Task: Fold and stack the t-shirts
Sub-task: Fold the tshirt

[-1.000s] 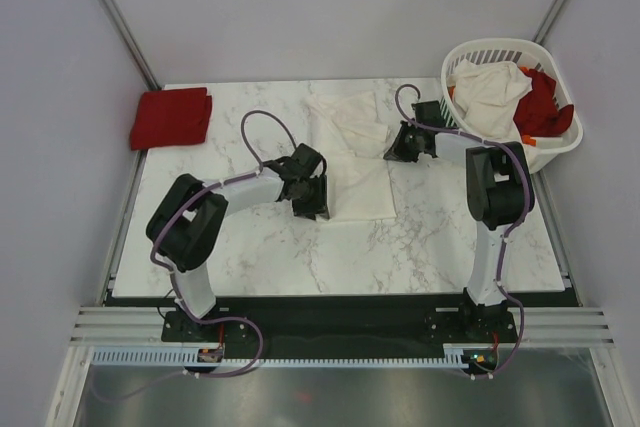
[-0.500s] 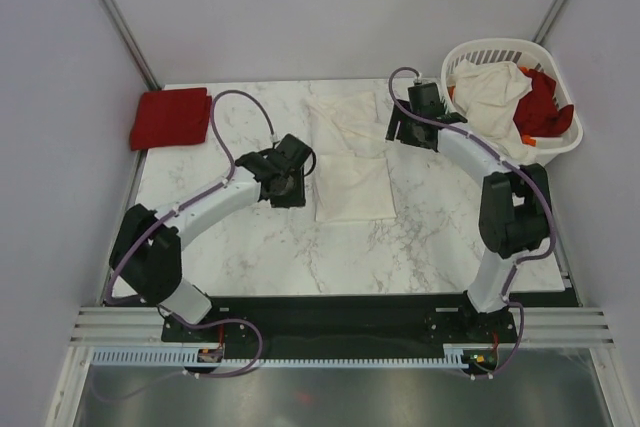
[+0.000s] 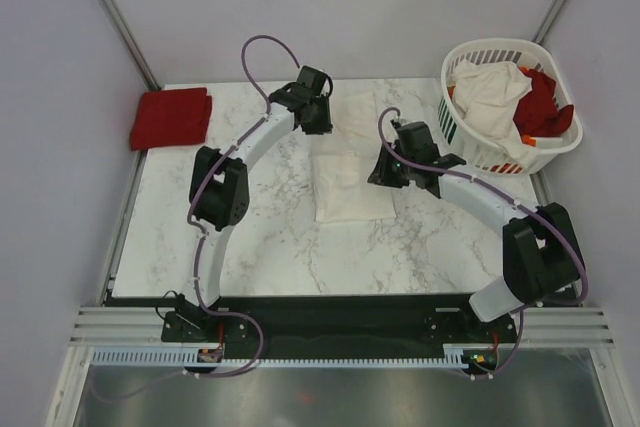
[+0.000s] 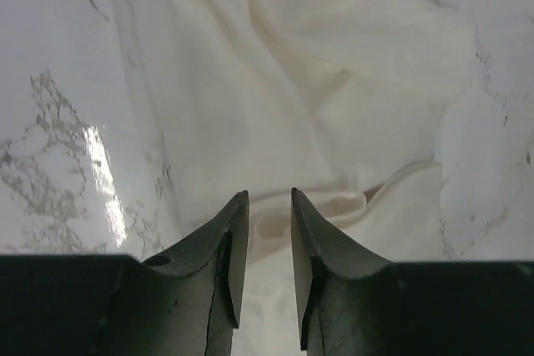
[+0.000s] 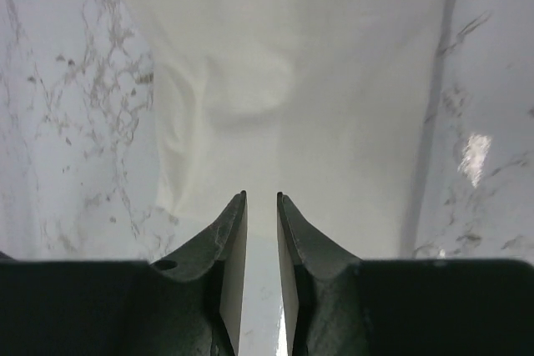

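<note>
Overhead view of a marble desk with two robot arms reaching over a cream shirt at its centre. The shirt's near half lies folded into a neat rectangle. Its far half is looser and rumpled, with creases and a curled edge showing in the left wrist view. A folded red shirt sits at the far left corner, well apart. A basket at the far right holds more cream and red shirts.

The left fingers are over the rumpled far half, drawn together to a narrow slit with nothing between them. The right fingers are at the right edge of the folded half, likewise nearly closed and empty.

Several things could go wrong from here. With the fingers this close together, a descent onto the cloth would likely push it rather than take it, so they probably need to open first. A pinch on the rumpled half could catch only the top layer, or a crease instead of the edge, and the fold would then come out crooked with wrinkles trapped inside. A pull from the far side could drag the tidy near half out of square, since nothing pins it down. Both arms work over the same shirt, so they could bump one another, and the left arm's looping cable could snag.
</note>
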Tool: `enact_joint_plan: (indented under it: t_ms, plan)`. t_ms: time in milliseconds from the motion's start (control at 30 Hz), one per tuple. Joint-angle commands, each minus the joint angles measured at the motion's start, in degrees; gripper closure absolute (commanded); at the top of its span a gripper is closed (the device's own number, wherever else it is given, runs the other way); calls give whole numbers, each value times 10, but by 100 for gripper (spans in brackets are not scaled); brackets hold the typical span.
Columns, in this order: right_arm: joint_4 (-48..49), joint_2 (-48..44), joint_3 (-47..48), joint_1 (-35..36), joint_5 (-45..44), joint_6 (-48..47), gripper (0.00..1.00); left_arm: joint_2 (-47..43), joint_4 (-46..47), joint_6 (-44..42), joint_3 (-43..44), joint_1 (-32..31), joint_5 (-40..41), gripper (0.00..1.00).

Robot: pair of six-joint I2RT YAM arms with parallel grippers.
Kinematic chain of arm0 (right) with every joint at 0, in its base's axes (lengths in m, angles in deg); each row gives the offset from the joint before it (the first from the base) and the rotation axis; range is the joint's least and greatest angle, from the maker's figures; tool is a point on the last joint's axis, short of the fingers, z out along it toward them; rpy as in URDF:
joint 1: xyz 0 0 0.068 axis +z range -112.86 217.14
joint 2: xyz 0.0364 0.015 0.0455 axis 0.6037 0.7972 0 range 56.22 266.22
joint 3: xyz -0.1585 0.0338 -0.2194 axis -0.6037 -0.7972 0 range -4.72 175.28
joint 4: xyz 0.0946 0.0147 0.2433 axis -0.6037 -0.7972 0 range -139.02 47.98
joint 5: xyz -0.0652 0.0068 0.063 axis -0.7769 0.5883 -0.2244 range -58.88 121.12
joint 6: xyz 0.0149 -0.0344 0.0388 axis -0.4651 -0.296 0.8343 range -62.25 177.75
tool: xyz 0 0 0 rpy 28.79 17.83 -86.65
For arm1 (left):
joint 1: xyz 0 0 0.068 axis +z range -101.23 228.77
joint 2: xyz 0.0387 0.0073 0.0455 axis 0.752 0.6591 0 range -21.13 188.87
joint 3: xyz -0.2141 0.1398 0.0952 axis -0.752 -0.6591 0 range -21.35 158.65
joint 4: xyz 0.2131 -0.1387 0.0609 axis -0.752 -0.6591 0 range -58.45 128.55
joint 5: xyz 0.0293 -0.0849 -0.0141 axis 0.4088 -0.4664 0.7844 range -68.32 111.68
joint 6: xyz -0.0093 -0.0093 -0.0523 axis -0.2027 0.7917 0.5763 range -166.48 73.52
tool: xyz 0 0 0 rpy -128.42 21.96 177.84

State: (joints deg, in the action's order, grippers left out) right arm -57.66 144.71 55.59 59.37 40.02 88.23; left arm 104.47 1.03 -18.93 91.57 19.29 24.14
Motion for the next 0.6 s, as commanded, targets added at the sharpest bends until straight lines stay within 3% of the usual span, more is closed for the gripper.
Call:
enact_joint_plan:
  t_ms: [0,267,500,567]
  plan:
    - [15,-66,-33,32,34,12,72,74,16,-22,102,50,-51,66]
    - [-28,-140,-63,39,16,-13,72,267,19,7,274,97,-152,58]
    - [-39,-137,-57,39,13,-26,71,281,23,-5,276,117,-131,51]
    - [-43,-134,-52,40,4,-31,68,270,23,-13,281,126,-121,38]
